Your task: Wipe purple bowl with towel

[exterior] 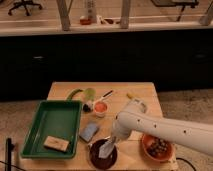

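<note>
1. Towel (105, 149) hangs down into the purple bowl (95, 155) at the table's (145, 92) near edge, so the cloth can rub the inside.
2. Gripper (113, 142) sits just above the bowl, at the towel's top, likely holding it; I cannot tell how its jaws stand.
3. Arm covers the bowl's right rim and the table behind it.
4. Contents of the orange bowl (150, 150) at near right are unclear.

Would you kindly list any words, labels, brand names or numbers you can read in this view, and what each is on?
None can be read.
The gripper holds the towel down in the purple bowl; no lettering shows on them.
The green tray and the white arm show no markings either.
</note>
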{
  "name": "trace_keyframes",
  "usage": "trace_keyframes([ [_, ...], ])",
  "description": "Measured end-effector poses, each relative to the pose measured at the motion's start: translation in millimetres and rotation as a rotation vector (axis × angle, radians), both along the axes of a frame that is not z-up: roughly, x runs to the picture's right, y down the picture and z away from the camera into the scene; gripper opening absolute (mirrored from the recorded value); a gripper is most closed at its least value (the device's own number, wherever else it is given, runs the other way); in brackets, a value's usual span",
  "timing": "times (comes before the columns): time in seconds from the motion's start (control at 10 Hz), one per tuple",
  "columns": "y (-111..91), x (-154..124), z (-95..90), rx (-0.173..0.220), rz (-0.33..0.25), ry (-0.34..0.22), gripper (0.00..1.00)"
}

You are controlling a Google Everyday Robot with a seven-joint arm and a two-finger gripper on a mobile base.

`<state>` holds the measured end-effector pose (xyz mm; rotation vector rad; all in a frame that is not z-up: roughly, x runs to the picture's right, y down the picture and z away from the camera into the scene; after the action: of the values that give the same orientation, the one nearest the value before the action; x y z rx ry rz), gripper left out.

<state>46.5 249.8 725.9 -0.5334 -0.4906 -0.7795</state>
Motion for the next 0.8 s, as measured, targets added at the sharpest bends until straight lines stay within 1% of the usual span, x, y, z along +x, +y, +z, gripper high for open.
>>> trace_keyframes([
  [0.4, -15, -24, -3.8, 0.022, -0.073, -0.023, 0.00],
  [0.6, -16, -44, -9.7, 0.028, -0.140, -0.063, 0.00],
  [0.8, -8, -68, -18.3, 0.020, -0.225, -0.116, 0.00],
])
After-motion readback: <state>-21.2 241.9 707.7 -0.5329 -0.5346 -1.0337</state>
